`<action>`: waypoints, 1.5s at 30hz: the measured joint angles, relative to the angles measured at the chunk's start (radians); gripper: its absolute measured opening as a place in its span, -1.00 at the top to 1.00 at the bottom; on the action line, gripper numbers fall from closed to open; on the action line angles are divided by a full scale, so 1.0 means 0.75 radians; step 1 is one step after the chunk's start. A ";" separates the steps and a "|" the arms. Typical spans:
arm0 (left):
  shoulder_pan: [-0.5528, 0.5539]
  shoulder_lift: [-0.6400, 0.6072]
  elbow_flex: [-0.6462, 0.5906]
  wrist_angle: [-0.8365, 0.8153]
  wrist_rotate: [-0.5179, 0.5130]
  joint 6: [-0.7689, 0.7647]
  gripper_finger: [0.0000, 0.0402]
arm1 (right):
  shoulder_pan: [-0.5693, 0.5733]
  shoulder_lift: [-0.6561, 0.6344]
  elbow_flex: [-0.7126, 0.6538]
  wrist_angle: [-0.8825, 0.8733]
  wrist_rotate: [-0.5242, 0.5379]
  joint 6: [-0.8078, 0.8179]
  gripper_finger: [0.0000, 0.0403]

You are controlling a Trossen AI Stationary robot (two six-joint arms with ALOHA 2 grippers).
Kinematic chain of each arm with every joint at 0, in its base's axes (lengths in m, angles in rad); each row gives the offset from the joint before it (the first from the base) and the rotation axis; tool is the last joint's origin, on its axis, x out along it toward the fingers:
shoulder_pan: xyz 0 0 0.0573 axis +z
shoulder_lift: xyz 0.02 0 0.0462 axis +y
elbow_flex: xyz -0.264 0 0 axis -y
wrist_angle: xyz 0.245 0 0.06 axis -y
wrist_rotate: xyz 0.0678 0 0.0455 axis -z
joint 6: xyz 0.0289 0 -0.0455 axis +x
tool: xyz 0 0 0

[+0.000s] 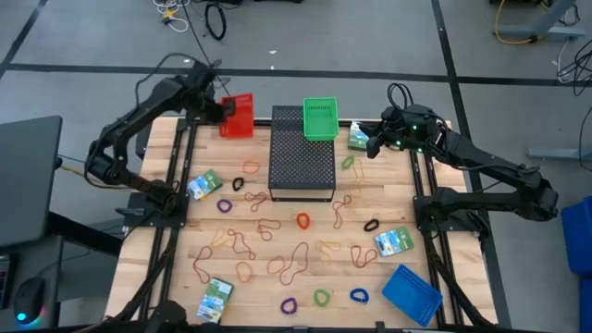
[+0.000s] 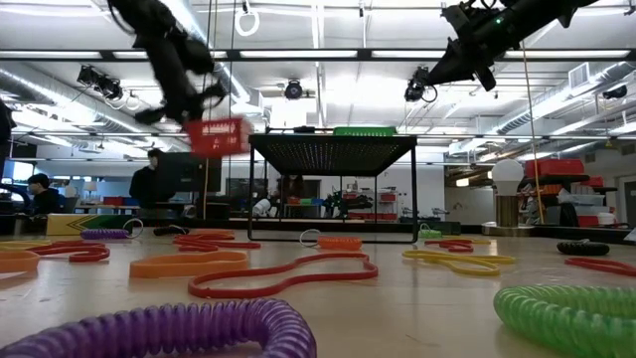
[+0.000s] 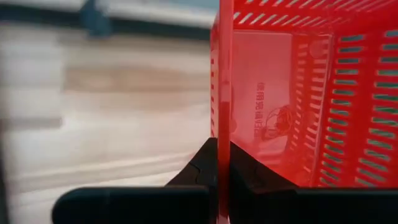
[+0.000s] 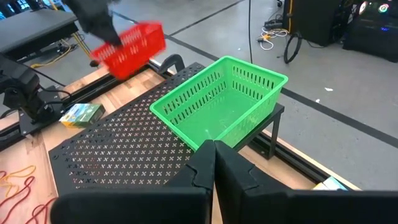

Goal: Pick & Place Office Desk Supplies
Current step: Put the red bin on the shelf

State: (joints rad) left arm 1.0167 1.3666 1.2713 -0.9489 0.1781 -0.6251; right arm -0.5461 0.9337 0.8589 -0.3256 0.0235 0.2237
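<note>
A red slotted basket (image 1: 239, 116) hangs in the air over the table's far left corner, with my left gripper (image 1: 220, 109) shut on it. It also shows in the low view as the red basket (image 2: 217, 136) and in the right wrist view as the red basket (image 4: 127, 43). A green basket (image 1: 320, 118) stands on the far end of the black perforated box (image 1: 302, 157). My right gripper (image 1: 375, 141) hovers shut to the right of the green basket, touching nothing. Rubber bands (image 1: 242, 244), coloured loops (image 1: 321, 298) and green-white boxes (image 1: 204, 183) lie on the table. My left gripper pinches the red basket's side wall at its rim (image 3: 220, 124), one finger (image 3: 252, 177) inside the basket and one (image 3: 196, 171) outside. The fingers slant downward at the wall from the table's left side. The basket hangs lifted clear of the table, tilted.
A blue basket (image 1: 412, 292) lies at the near right corner. More green-white boxes lie at the far right (image 1: 359, 139), the right (image 1: 394, 241) and the near left (image 1: 215, 298). Black frame rails (image 1: 424, 199) run along both table sides.
</note>
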 joint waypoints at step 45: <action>-0.473 0.604 0.684 -0.165 -0.276 -0.359 0.93 | -0.005 0.000 0.000 0.001 -0.018 0.044 0.95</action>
State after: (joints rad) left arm 0.6621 1.8194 1.7840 -1.0729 -0.0292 -0.8945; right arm -0.5499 0.9337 0.8589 -0.3252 0.0101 0.2565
